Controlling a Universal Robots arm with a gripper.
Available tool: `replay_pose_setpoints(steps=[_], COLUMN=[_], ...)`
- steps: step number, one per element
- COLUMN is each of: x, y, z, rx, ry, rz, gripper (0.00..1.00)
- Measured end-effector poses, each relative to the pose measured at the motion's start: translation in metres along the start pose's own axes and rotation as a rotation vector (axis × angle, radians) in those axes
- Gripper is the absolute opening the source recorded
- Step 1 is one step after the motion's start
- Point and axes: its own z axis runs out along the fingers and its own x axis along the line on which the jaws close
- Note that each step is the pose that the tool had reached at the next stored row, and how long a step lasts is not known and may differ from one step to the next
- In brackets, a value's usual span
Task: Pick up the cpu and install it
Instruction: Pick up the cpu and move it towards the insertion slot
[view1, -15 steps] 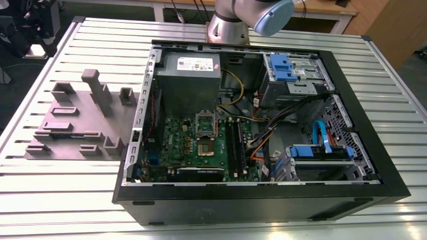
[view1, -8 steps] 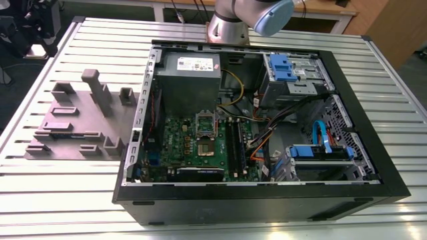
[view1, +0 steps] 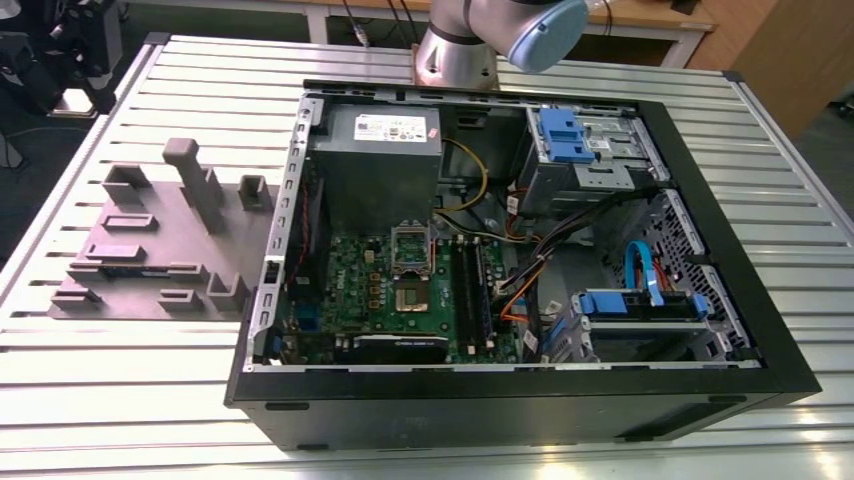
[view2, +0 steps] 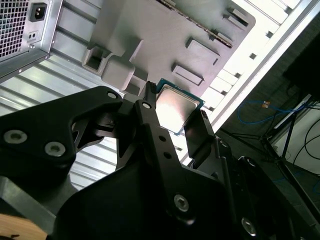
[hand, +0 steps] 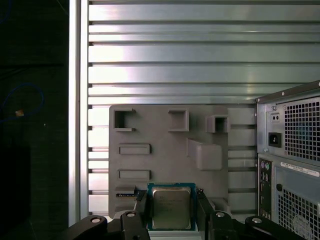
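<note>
The hand is clamped on the cpu, with its two black fingers pressed against opposite edges of the chip and the metal lid facing the wrist cameras. Well beyond the fingertips, a grey moulded tray with recessed pockets lies flat on the slatted counter. Off to one side of the hand, beside the tray, stands the open computer case, containing a motherboard, a power supply and a blue drive cage.
</note>
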Motion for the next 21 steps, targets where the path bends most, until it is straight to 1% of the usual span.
replay_pose_setpoints(steps=[8,14,21], x=[-0.0004,-0.0080,-0.0119], y=[0.0000,0.0002,0.0003], z=[0.0000,0.0001,0.0002], rx=[0.0001,0.0000,0.0000], ry=[0.0000,0.0000,-0.0001], rz=[0.000,0.000,0.000], gripper=[0.47,0.47,0.47])
